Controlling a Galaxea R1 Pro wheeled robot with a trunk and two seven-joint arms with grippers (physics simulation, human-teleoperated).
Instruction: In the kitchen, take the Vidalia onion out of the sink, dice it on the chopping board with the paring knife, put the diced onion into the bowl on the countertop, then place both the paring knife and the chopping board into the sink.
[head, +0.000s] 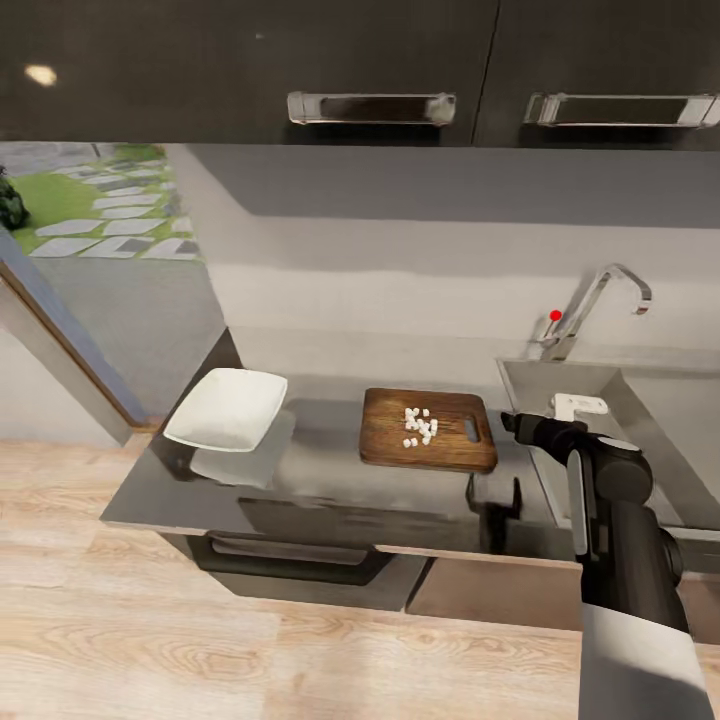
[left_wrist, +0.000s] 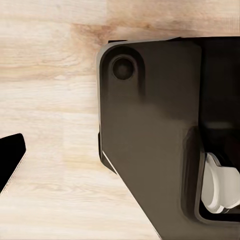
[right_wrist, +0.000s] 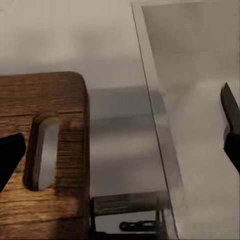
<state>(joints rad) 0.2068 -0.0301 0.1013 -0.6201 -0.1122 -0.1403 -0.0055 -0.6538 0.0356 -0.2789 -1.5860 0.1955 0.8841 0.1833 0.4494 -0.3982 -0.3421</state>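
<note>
Dice of the Vidalia onion (head: 419, 425) lie in a small heap on the chopping board (head: 395, 450) in the head view, well apart from the white bowl (head: 227, 408) along the countertop (head: 320, 470); the right gripper (head: 512, 424) hovers just beside the board's slot end, by the sink (head: 640, 440). Right wrist view: fingers spread wide, holding nothing, over the slot handle (right_wrist: 42, 152). Left wrist view: wooden floor (left_wrist: 45, 100); the left gripper's state cannot be told. A tilted lift would probably spill the dice.
</note>
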